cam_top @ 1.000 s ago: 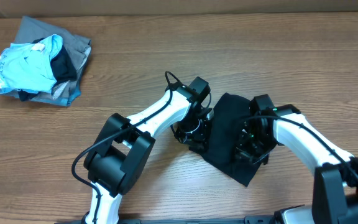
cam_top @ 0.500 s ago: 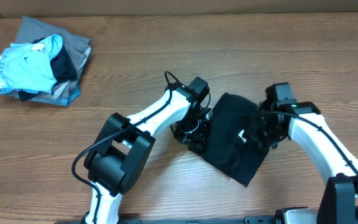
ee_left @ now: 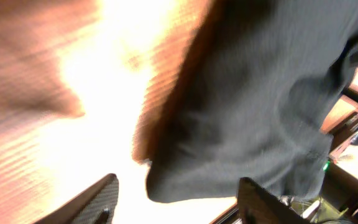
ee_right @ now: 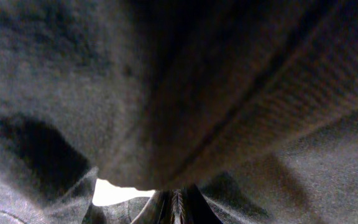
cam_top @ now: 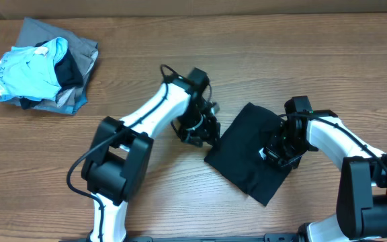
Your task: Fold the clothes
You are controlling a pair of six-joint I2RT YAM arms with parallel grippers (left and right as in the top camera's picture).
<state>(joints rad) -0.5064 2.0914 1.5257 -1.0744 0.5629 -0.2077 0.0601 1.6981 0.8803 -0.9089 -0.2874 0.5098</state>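
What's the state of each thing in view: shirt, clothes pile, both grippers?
Black soft-fabric shirt: folded into a compact rectangle, lying on the wooden table.
Heap of light-blue and grey garments: loosely folded, stacked, at the far left corner.
Left gripper: open, empty, just off the shirt's left edge.
Right gripper: shut on a pinch of the shirt's right side.

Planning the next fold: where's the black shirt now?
Overhead, the black shirt lies right of centre, beside the open left gripper, gripped by the right gripper.
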